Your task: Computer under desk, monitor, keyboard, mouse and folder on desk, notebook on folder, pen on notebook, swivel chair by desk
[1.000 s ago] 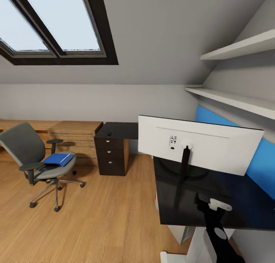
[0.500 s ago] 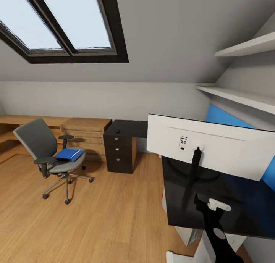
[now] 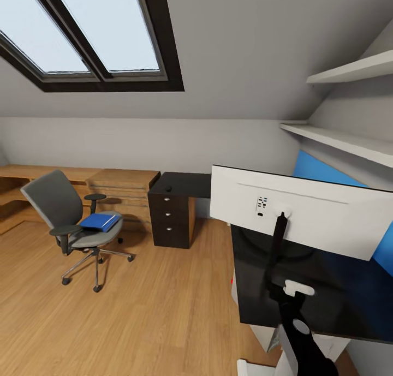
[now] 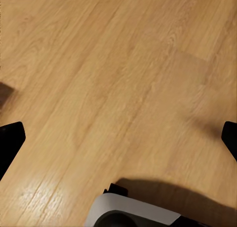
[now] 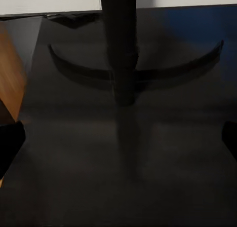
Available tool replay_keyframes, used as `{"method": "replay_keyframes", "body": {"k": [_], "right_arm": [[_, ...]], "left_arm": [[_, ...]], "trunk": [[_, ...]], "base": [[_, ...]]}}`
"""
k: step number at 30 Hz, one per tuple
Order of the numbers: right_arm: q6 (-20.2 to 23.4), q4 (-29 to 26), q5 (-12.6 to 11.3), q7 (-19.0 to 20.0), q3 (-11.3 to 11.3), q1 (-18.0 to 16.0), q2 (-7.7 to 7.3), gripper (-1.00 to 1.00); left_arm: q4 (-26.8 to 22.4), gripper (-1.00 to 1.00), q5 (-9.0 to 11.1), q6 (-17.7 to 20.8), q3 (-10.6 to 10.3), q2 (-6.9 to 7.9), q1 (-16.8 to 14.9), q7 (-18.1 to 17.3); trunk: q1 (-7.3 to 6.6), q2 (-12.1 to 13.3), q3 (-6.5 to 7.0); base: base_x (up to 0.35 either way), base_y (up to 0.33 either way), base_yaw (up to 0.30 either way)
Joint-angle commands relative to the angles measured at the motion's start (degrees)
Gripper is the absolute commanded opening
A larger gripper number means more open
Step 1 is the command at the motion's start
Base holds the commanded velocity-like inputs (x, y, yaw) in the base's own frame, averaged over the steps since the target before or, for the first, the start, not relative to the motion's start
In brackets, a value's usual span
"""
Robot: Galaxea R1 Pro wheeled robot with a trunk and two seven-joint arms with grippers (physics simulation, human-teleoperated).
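Right pincer (image 3: 292, 288) creeps toward the monitor (image 3: 295, 215) stand on the surface (image 3: 327, 299), wide open; approach squarely, slowly.

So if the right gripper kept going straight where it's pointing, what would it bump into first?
Probably the monitor's black stand, rising from the dark desk straight ahead of the right gripper. Depth is unclear, so it might meet the desk first.

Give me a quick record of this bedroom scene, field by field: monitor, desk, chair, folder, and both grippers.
monitor: standing on the desk, white back toward the head camera
desk: glossy black top
swivel chair: grey, on the wood floor, apart from the desk
folder: blue, lying on the chair seat
left gripper: open, over bare floor
right gripper: open, facing the monitor stand
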Motion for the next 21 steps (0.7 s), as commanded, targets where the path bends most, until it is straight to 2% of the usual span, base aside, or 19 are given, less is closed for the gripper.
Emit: {"method": "replay_keyframes", "body": {"k": [1,6,7,9,10,12,13,16,21], "right_arm": [[1.2,-0.8,0.3,-0.2,0.2,0.0,0.38,1.00],[9.9,-7.8,0.3,-1.0,2.2,-0.1,2.55,1.00],[12.9,-10.5,0.3,-1.3,3.5,-0.1,3.24,1.00],[16.0,-13.2,0.3,-1.7,5.3,-0.1,3.75,1.00],[19.1,-15.7,0.3,-2.0,7.6,-0.1,4.12,1.00],[22.3,-17.8,0.2,-2.3,10.2,-0.1,4.36,1.00],[25.3,-19.5,0.1,-2.4,12.7,-0.1,4.52,1.00],[29.4,-22.0,0.0,-2.6,16.5,-0.1,4.69,1.00],[31.2,-24.2,-0.6,-2.4,18.6,-0.1,4.77,1.00]], "left_arm": [[-0.1,1.00,-0.2,0.0,0.2,-0.01,0.0,0.1],[-0.1,1.00,-0.2,0.1,0.3,0.03,0.0,0.1],[-0.1,1.00,-0.2,0.1,0.3,0.00,0.0,0.1],[-0.1,1.00,-0.2,0.1,0.3,-0.01,0.0,0.1],[-0.2,1.00,-0.2,0.1,0.3,-0.02,0.0,0.1],[-0.2,1.00,-0.2,0.0,0.3,-0.06,0.0,0.1],[-0.2,1.00,-0.2,-0.1,0.3,-0.09,0.0,0.1],[-0.3,1.00,-0.2,-0.3,0.3,-0.15,0.0,0.1],[-0.4,1.00,-0.2,-0.4,0.3,-0.09,0.0,0.1]], "trunk": [[-0.21,0.4,0.12],[-1.31,2.4,1.01],[-1.53,2.8,1.19],[-1.97,3.6,1.55],[-1.97,3.6,1.55],[-1.97,3.6,1.55],[-1.97,3.6,1.55],[-1.97,3.6,1.55],[-1.97,3.6,1.55]], "base": [[0.000,0.000,0.000],[0.000,0.000,0.000],[0.000,0.000,0.000],[0.000,0.000,0.000],[0.000,0.000,0.000],[0.000,0.000,0.000],[0.000,0.000,0.000],[0.000,0.000,0.000],[0.000,0.001,0.000]]}}
